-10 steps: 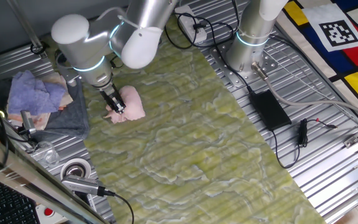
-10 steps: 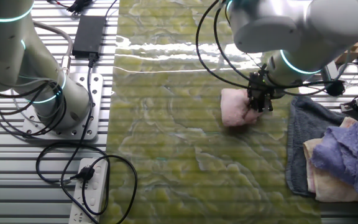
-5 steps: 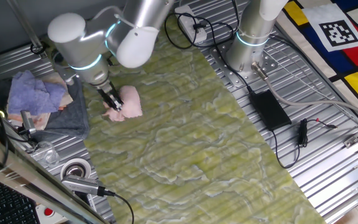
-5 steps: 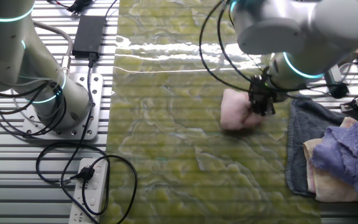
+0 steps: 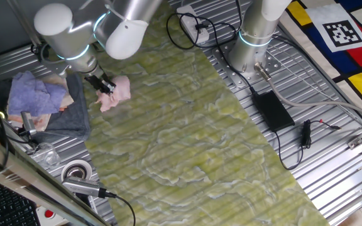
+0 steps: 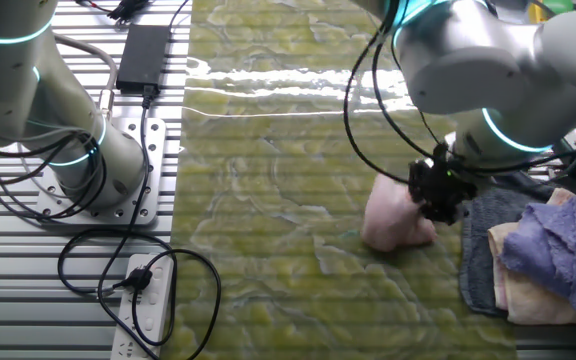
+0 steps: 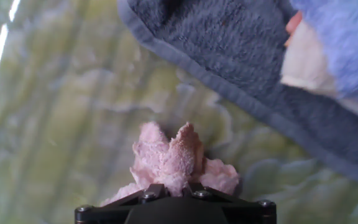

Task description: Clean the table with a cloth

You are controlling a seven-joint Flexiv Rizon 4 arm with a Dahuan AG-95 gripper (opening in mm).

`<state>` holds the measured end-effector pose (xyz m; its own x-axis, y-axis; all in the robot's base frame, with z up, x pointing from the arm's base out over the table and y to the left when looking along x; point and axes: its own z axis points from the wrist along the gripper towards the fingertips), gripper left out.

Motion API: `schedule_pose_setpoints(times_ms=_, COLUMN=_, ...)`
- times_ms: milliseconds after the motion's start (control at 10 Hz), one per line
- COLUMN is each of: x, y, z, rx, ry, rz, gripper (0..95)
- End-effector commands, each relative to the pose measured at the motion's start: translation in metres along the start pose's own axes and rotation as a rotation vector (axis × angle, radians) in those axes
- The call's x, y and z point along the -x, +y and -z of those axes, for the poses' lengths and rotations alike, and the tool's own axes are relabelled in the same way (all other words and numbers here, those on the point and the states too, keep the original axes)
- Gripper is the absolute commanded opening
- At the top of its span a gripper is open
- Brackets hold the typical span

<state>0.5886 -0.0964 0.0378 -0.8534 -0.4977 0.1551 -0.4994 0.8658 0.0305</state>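
The pale pink cloth (image 5: 117, 93) lies bunched on the yellow-green marbled table (image 5: 193, 125), near its end by the towel pile. It also shows in the other fixed view (image 6: 393, 220) and in the hand view (image 7: 176, 158). My gripper (image 5: 102, 84) is shut on the cloth's edge and holds the pinched part just above the table; it also shows in the other fixed view (image 6: 438, 196) and at the bottom of the hand view (image 7: 171, 188). The fingertips are buried in the cloth.
A dark grey towel (image 7: 241, 68) with a lavender cloth (image 5: 33, 94) on it lies right beside the pink cloth. A second arm's base (image 5: 251, 47), a power brick (image 5: 272, 110), cables and a power strip (image 6: 148, 300) sit on the ribbed metal panels.
My gripper has dragged the pink cloth along the table toward the grey towel pile; the cloth now lies close to the towel's edge.
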Motion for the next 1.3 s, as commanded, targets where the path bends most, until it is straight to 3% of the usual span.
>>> schedule_pose_setpoints(times_ms=100, x=0.0, y=0.003, z=-0.005, rx=0.018, ry=-0.011, rz=-0.041, gripper=0.0)
schedule_pose_setpoints(times_ms=400, x=0.017, y=0.044, z=-0.013, rx=0.035, ry=-0.036, rz=-0.17, gripper=0.0)
schedule_pose_setpoints(times_ms=800, x=0.04, y=0.088, z=-0.006, rx=0.049, ry=-0.039, rz=-0.288, gripper=0.0)
schedule_pose_setpoints(times_ms=1100, x=0.041, y=0.089, z=-0.005, rx=0.045, ry=-0.035, rz=-0.287, gripper=0.0)
schedule_pose_setpoints(times_ms=1300, x=0.041, y=0.089, z=-0.005, rx=0.029, ry=-0.024, rz=-0.16, gripper=0.0)
